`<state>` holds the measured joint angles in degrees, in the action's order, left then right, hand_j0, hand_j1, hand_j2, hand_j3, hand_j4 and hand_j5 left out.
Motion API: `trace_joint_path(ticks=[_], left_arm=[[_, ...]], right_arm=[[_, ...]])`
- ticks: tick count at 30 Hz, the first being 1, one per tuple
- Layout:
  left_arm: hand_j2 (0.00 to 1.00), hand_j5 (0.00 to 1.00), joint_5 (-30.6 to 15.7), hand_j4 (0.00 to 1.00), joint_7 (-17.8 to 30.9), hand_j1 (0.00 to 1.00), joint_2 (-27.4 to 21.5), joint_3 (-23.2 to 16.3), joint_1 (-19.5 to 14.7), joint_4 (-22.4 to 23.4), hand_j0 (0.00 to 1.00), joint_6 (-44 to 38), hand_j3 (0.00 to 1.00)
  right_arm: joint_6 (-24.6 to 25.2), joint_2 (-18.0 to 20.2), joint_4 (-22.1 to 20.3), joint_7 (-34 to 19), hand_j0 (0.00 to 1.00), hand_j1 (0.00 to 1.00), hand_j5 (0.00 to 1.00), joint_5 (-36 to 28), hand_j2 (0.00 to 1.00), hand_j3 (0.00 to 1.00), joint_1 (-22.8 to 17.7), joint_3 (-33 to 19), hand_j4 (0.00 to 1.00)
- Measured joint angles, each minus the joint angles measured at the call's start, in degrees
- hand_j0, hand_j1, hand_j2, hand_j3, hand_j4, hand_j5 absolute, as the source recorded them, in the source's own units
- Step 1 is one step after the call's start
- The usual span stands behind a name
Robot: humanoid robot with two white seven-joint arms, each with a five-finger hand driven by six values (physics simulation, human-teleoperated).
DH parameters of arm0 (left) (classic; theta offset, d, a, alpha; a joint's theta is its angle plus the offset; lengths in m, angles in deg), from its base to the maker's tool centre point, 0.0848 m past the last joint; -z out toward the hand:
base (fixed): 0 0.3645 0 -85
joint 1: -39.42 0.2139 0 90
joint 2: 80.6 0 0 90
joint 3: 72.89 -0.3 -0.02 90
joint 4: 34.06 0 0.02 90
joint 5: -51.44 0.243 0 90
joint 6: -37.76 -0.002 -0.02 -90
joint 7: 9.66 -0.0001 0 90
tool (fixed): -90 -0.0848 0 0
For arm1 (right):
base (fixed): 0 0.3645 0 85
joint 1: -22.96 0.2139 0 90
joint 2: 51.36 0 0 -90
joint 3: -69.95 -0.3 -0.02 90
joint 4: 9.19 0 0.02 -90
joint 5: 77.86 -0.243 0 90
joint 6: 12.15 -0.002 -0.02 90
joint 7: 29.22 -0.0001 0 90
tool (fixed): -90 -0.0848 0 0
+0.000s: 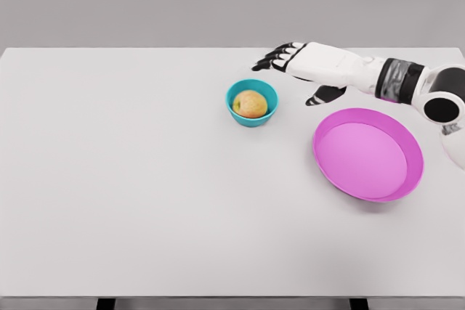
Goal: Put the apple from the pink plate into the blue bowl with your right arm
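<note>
A yellow-red apple (251, 104) lies inside the small blue bowl (269, 92) near the middle of the table. To its right the pink plate (368, 153) holds nothing. My right hand (290, 70) hovers just behind and to the right of the bowl, its dark fingers (275, 58) spread and holding nothing, with the thumb hanging below the palm. The white right forearm comes in from the right edge, above the plate's far rim.
The white table (131, 179) fills most of the head view, its front edge near the bottom and its back edge at the top. The left arm does not show.
</note>
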<state>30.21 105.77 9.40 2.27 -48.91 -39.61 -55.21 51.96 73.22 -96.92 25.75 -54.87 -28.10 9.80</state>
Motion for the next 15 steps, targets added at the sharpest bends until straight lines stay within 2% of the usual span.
trace_joint_path(ticks=[2,5,10,13,15], left_arm=[[1.0,1.0,-0.04,1.0,0.02,1.0,0.0,0.03,-0.09,0.0,1.0,0.0,1.0],[1.0,1.0,-0.03,1.0,0.03,1.0,0.0,0.0,-0.09,-0.02,1.0,0.0,1.0],[1.0,1.0,0.0,1.0,0.03,1.0,0.0,0.01,0.0,-0.01,1.0,0.0,1.0],[1.0,1.0,0.0,1.0,0.03,1.0,0.0,0.05,-0.09,0.01,1.0,0.0,1.0],[1.0,1.0,0.0,1.0,0.02,1.0,0.0,0.06,0.0,0.04,1.0,0.01,1.0]], right_arm=[[0.21,3.41,-3.06,0.0,1.0,1.0,1.0,-2.71,1.0,1.0,-1.85,-0.04,1.0],[0.1,6.83,-5.37,0.0,1.0,1.0,1.0,-4.72,1.0,1.0,-3.08,-0.19,1.0],[-1.26,12.51,-7.12,0.0,1.0,1.0,1.0,-7.99,1.0,1.0,-6.5,-0.86,1.0],[-3.02,16.1,-7.46,-0.01,1.0,1.0,1.0,-10.0,1.0,1.0,-9.93,-3.16,1.0],[-3.58,17.0,-7.54,0.0,1.0,1.0,1.0,-10.62,1.0,1.0,-9.94,-4.42,1.0]])
